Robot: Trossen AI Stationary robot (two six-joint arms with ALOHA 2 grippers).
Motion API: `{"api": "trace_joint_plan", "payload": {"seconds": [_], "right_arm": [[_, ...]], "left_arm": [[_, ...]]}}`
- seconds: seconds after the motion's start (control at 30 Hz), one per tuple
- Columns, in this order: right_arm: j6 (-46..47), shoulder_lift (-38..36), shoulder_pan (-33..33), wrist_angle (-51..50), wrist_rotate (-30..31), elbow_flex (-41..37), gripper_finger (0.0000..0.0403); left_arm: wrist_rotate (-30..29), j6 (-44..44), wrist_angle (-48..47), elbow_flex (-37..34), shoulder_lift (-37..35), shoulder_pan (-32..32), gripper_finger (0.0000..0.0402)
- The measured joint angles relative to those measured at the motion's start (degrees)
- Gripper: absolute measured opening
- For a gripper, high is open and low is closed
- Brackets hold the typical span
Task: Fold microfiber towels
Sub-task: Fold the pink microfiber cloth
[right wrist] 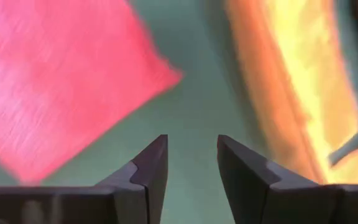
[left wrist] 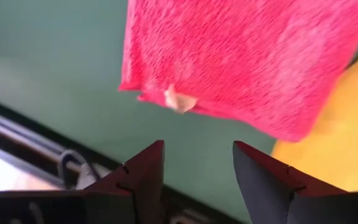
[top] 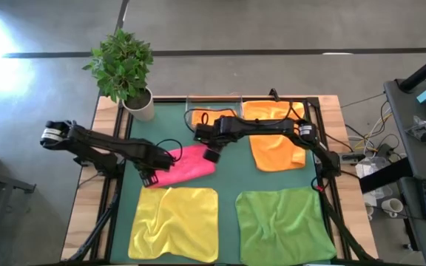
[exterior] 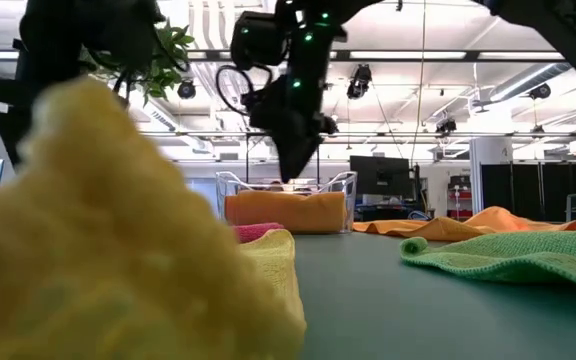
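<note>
Pink towel [top: 187,165] folded, both grippers apart, bare mat [top: 228,181] alongside

Towels [top: 174,223] on green mat [top: 226,185]

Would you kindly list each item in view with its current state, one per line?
pink towel: folded, lying on the mat, released.
yellow towel: spread open, wrinkled, unfolded.
green towel: spread open, unfolded.
orange towel: lying open, one corner turned over.
folded orange towel: inside the clear tray.
left gripper: open, at the pink towel's edge, holding nothing.
right gripper: open, at the pink towel's other end, holding nothing.
</note>
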Motion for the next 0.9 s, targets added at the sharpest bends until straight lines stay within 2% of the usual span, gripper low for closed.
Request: {"api": "trace_joint_plan", "payload": {"seconds": [0.23, 0.4, 0.53, 0.7, 0.83, 0.9], "right_arm": [[1.71, -4.33, 1.58, 3.62, -11.58, -10.13, 0.0102], [5.82, -4.86, 3.94, 9.81, -15.96, -13.75, 0.008], [8.47, -4.86, 5.55, 14.75, -16.39, -15.46, 0.0061], [11.02, -4.88, 6.58, 21.91, -16.38, -17.22, 0.0045], [12.65, -4.88, 6.77, 31.11, -16.27, -20.52, 0.0038], [14.26, -4.88, 6.77, 32.28, -15.85, -21.92, 0.0038]], "left_arm": [[0.05, -1.65, 11.68, -1.78, -4.82, -1.32, 0.0176], [1.89, -1.65, 21.47, -5.19, -6.99, -1.28, 0.0176], [5.69, -1.65, 27.4, -8.39, -7.79, -1.38, 0.0176], [6.17, -1.66, 31.37, -11.29, -7.76, -1.38, 0.0176], [6.42, -1.78, 31.47, -12.84, -7.7, -1.38, 0.0176], [7.19, -1.78, 31.22, -12.91, -7.8, -1.38, 0.0176]]}}
